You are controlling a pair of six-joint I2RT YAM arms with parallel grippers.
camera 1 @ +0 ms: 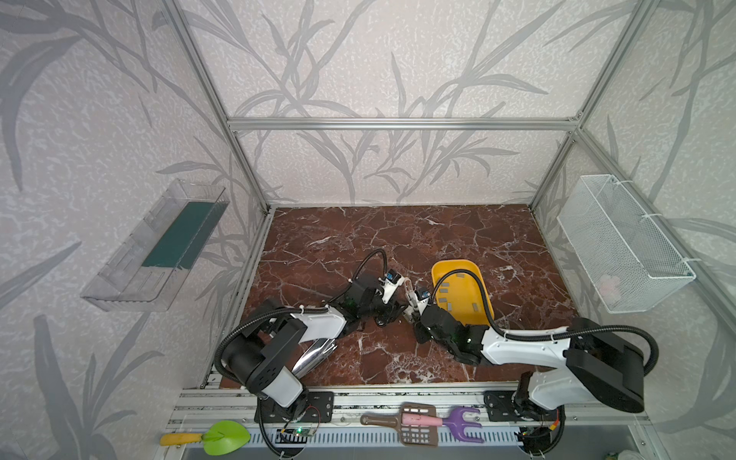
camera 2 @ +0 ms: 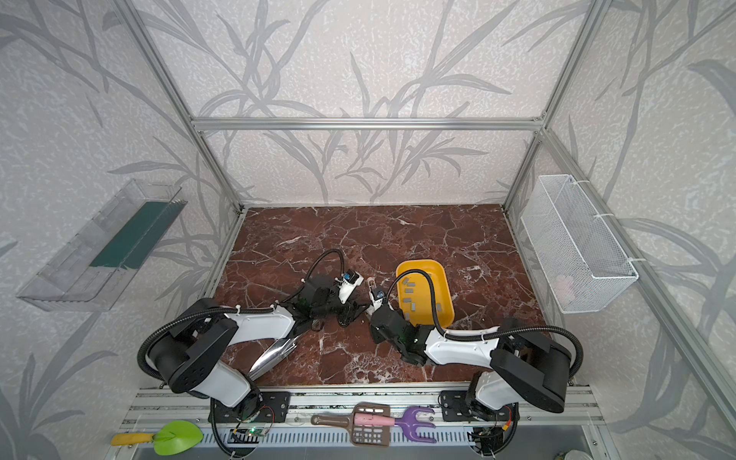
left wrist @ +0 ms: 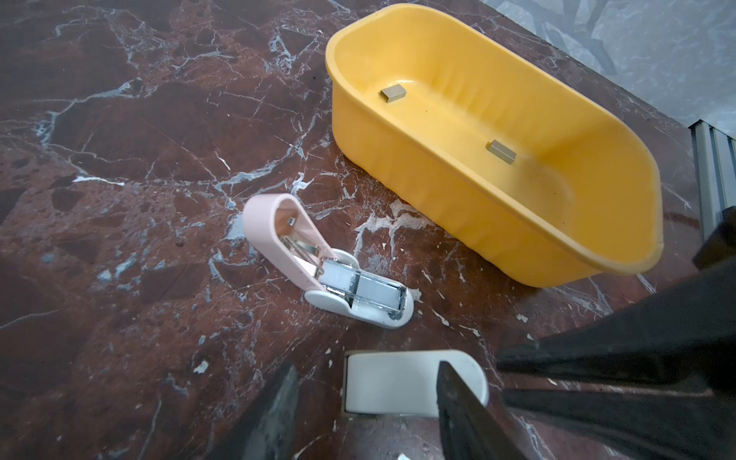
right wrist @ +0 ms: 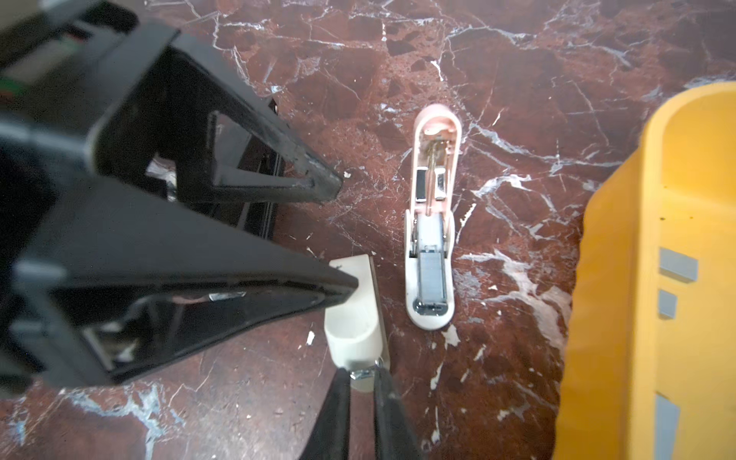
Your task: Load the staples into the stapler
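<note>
The staples [camera 1: 445, 284] lie in the tub [camera 1: 454, 262]. The open stapler [right wrist: 432, 239] lies just left of it, the other stapler [right wrist: 352, 322] in front.

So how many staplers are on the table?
2 certain: an open pink stapler near the yellow tub; a white stapler just beyond the right fingers. A shiny object under the left arm may be a third.

White-and-black arms [camera 1: 318, 324], ribbed black cables [camera 1: 597, 330]

Lab test cell: aluminium frame [camera 1: 398, 123], wallpapered panels [camera 1: 398, 59]
</note>
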